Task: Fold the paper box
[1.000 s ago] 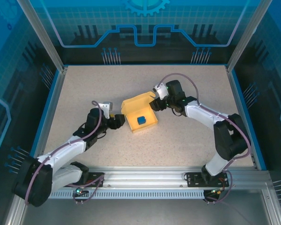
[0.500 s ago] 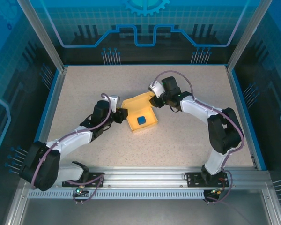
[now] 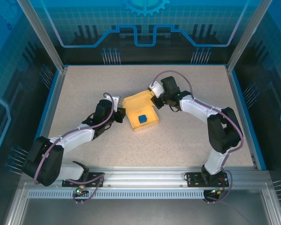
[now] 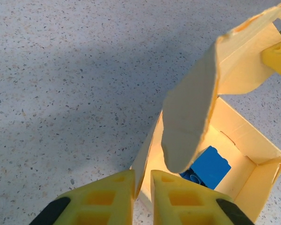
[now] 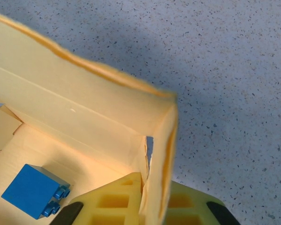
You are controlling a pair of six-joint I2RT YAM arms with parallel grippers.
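The paper box is a pale yellow open tray with its lid flap raised at the back, lying mid-table. A small blue cube lies inside it. My left gripper is at the box's left wall. In the left wrist view its yellow fingers are closing on that wall, and a curved flap hangs over the blue cube. My right gripper is at the back right corner. In the right wrist view its fingers are shut on the side wall, with the cube at lower left.
The speckled beige tabletop is ringed by a blue rim and aluminium posts. Both arm bases are bolted to the rail at the near edge. Bare table surface lies around the box on all sides.
The right gripper went from open to shut on the box's wall; the left is still closing. The left gripper moved right up to the box, and the right gripper moved a little left and back.
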